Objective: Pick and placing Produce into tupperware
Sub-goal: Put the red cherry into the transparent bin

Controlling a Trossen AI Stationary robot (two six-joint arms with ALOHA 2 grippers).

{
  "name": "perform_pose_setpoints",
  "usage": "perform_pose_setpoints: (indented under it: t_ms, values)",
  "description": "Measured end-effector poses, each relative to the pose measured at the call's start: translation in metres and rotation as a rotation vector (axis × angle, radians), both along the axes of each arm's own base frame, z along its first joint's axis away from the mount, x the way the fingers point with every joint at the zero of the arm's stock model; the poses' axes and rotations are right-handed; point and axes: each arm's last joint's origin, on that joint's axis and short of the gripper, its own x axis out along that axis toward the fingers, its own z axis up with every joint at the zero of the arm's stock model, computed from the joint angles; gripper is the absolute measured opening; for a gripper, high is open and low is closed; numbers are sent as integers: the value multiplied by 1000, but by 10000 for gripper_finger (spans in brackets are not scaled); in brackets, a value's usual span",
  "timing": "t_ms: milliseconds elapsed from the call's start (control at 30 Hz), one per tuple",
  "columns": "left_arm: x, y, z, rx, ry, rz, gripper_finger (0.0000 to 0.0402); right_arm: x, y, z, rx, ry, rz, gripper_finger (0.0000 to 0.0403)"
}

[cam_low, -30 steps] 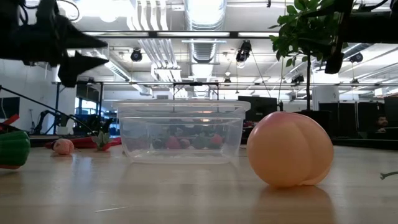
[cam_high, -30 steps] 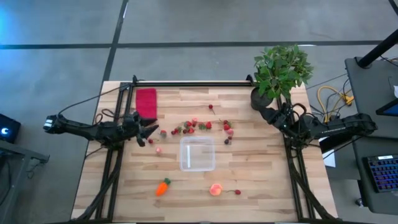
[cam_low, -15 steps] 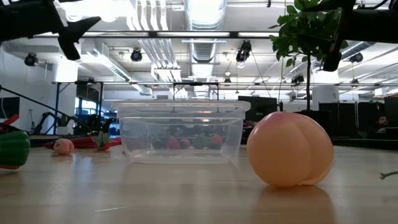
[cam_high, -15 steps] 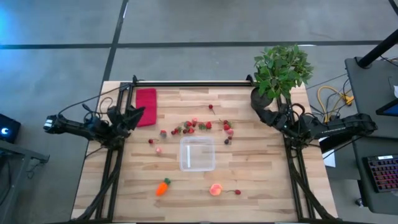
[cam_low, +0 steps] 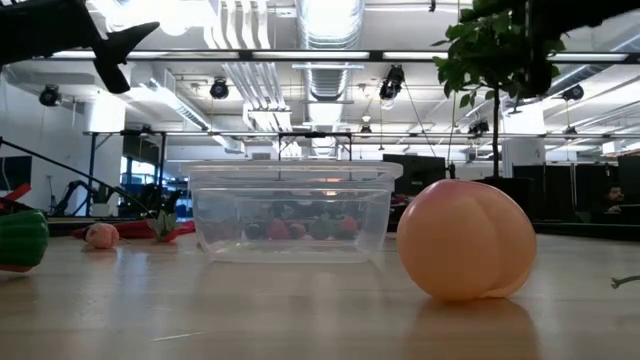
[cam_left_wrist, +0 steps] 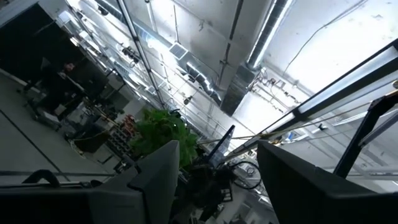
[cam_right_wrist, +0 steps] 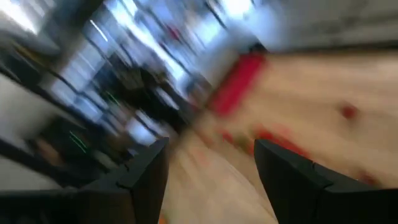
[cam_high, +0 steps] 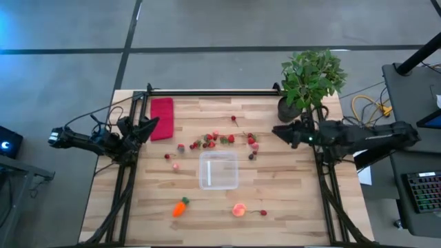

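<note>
Left hand (cam_high: pixel 146 125) sits at the table's (cam_high: pixel 289 207) left edge beside the red cloth (cam_high: pixel 162 117), fingers parted, empty. Carrot (cam_high: pixel 180 207) lies toward the near edge, berries (cam_high: pixel 215 140) scattered mid-table just beyond the tupperware (cam_high: pixel 219 170), peach (cam_high: pixel 238 209) in front of it. Right hand (cam_high: pixel 278 131), parted and empty, hangs near the right edge, by the plant (cam_high: pixel 310 77).

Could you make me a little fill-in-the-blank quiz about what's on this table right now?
1. The clear container holds ____ fruit so far.
2. The carrot lies nearer the ____ arm's side of the table.
3. The red cloth lies beside the ____ gripper.
4. The potted plant stands by the ____ gripper, whose jaws are open.

Missing words: no; left; left; right
</note>
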Motion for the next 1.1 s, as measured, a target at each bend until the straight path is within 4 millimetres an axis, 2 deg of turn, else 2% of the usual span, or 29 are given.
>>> perform_pose_setpoints:
  t_ms: [133, 200, 367, 500, 767, 933, 1100]
  values:
    - [1, 0, -2, 5, 27, 0, 203, 6, 2, 6, -21, 438, 53, 226]
    - [3, -1, -4, 10, 54, -1, 203, 11, 5, 6, -20, 598, 96, 226]
    - [8, -3, -9, 38, 106, -35, 203, 32, 22, 1, -17, 813, 260, 226]
    - [11, -5, -11, 70, 135, -86, 203, 47, 46, -12, -17, 971, 354, 226]
    - [21, -9, -25, 106, 271, -176, 203, 68, 110, -39, -30, 1124, 403, 226]
    - [26, -12, -43, 108, 441, -277, 203, 76, 158, -54, -49, 1169, 381, 226]
    - [27, -13, -58, 124, 601, -309, 203, 89, 206, -67, -60, 1196, 389, 226]
